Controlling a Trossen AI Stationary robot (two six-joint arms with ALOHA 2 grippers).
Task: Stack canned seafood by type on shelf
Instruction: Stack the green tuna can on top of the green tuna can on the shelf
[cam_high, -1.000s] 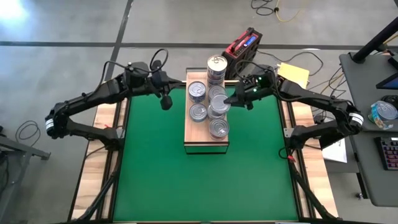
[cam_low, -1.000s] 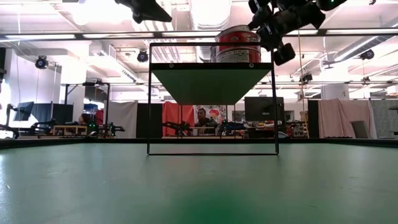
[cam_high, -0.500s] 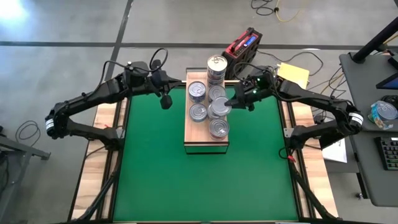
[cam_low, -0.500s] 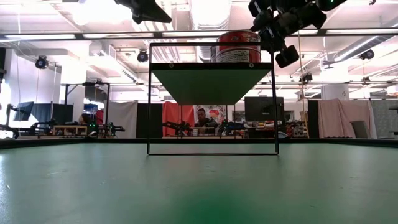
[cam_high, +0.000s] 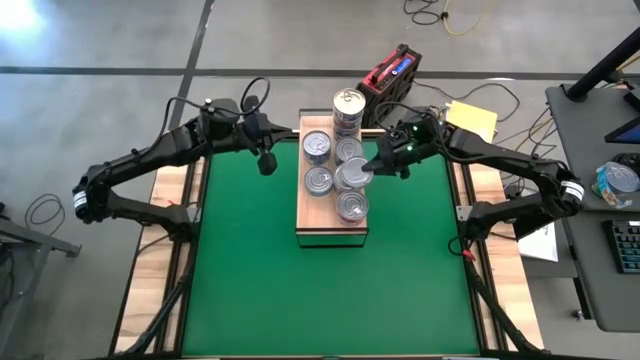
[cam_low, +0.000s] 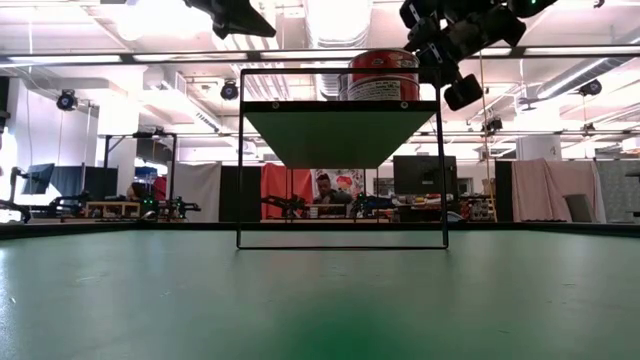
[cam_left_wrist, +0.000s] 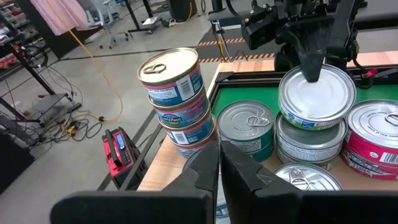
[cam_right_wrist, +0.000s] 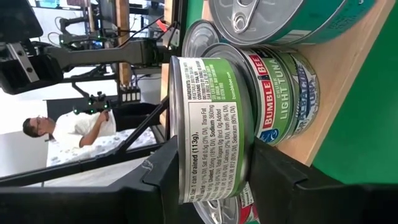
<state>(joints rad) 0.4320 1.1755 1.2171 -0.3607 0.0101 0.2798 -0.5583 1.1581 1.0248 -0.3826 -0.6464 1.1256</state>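
Observation:
The shelf (cam_high: 310, 215) stands on the far middle of the green mat, holding several round tins of canned seafood. A stack of four blue-and-pink tins (cam_high: 348, 105) stands at its far end. Silver-lidded tins (cam_high: 319, 180) fill the rest, and two stacked pink-labelled tins stand at the near end. My right gripper (cam_high: 370, 165) is shut on a green-labelled tin (cam_right_wrist: 211, 112) set over another green tin (cam_right_wrist: 283, 93). My left gripper (cam_high: 266, 162) hangs shut and empty to the left of the shelf. My right gripper pinches the green-labelled tin between its two fingers, one finger (cam_left_wrist: 311, 62) lying across the lid and the other (cam_right_wrist: 273, 174) under the bottom. The fingers come nearly level from the table's right side. The tin stays flat, lid up, and seems to rest on the lower green tin's lid (cam_left_wrist: 292, 127).
Bare green mat (cam_high: 330, 290) lies on the near side of the shelf and to both sides. A red and black boxy device and yellow paper (cam_high: 472, 118) lie beyond the table's far right. A person (cam_right_wrist: 68, 134) sits in the room behind.

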